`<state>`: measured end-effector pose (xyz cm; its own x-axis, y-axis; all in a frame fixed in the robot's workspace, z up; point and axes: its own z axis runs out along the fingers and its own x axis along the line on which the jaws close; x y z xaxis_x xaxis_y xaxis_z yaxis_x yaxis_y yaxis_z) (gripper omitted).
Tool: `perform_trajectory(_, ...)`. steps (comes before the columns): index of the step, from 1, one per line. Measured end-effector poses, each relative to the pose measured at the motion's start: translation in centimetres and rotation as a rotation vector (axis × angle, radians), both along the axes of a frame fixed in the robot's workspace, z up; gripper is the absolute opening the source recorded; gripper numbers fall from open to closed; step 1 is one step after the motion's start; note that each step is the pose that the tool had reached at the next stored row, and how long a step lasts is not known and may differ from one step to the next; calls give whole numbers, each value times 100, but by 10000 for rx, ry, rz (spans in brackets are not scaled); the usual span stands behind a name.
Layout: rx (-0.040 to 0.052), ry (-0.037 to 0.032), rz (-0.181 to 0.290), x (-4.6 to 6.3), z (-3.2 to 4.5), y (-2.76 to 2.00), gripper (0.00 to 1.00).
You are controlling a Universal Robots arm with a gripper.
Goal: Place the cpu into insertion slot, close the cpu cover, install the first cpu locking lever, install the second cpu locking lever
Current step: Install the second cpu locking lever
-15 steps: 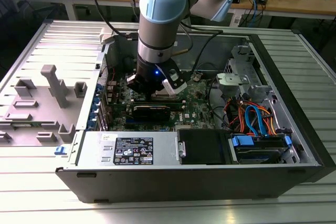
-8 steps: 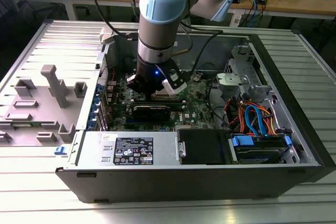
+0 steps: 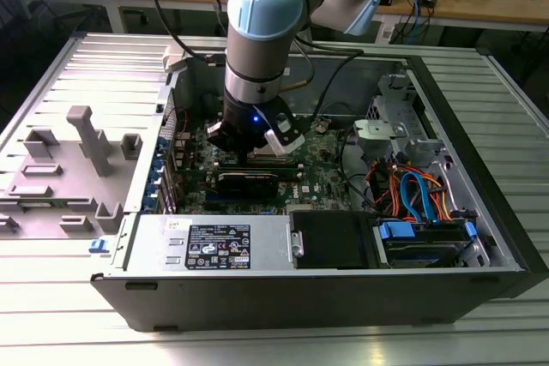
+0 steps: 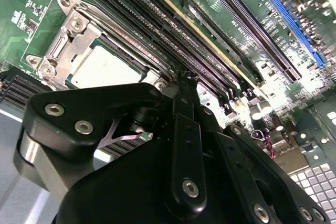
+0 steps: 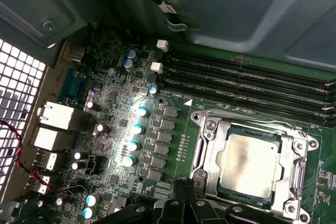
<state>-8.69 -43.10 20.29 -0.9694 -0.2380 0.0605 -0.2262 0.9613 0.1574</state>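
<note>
In the exterior view you see the arm (image 3: 257, 49) reaching down into the open computer case (image 3: 480, 203), over the green board. In the second wrist view the chip (image 4: 107, 67) already sits in its socket beneath the cover (image 4: 65, 43), just beside the jaws; they are shut on nothing. In the first wrist view the cover (image 5: 207, 148) frames the chip (image 5: 251, 161), lying flat.

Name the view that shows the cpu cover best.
The first wrist view: the cpu cover lies flat and almost whole, framing the chip. The second wrist view catches it at a slant, partly behind the gripper. In the exterior view the arm blocks it.
</note>
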Motion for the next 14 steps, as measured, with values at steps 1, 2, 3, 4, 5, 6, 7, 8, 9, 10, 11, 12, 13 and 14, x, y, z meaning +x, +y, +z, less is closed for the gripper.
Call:
perform_trajectory(1, 0, 1, 0, -1, -3, 3, 11)
perform_trajectory(2, 2, 0, 0, -1, -5, 5, 11)
perform_trajectory(3, 2, 0, 0, -1, -6, 6, 11)
perform_trajectory(4, 1, 0, 0, -1, -9, 8, 11)
perform_trajectory(5, 0, 0, 0, -1, -10, 9, 11)
perform_trajectory(6, 0, 0, 0, -1, -11, 10, 11)
perform_trajectory(7, -2, 0, 0, -1, -11, 10, 11)
perform_trajectory(8, -43, -1, -2, -2, -12, 12, 11)
perform_trajectory(9, -116, 1, -1, -2, -11, 13, 11)
perform_trajectory(10, -154, 0, 1, -1, -11, 14, 11)
perform_trajectory(11, -159, 0, 0, -1, -2, 17, 11)
perform_trajectory(12, -150, -3, 0, -1, 10, 21, 11)
perform_trajectory(13, -153, -1, -1, -1, 25, 23, 11)
perform_trajectory(14, -155, 0, 0, -1, 48, 25, 11)
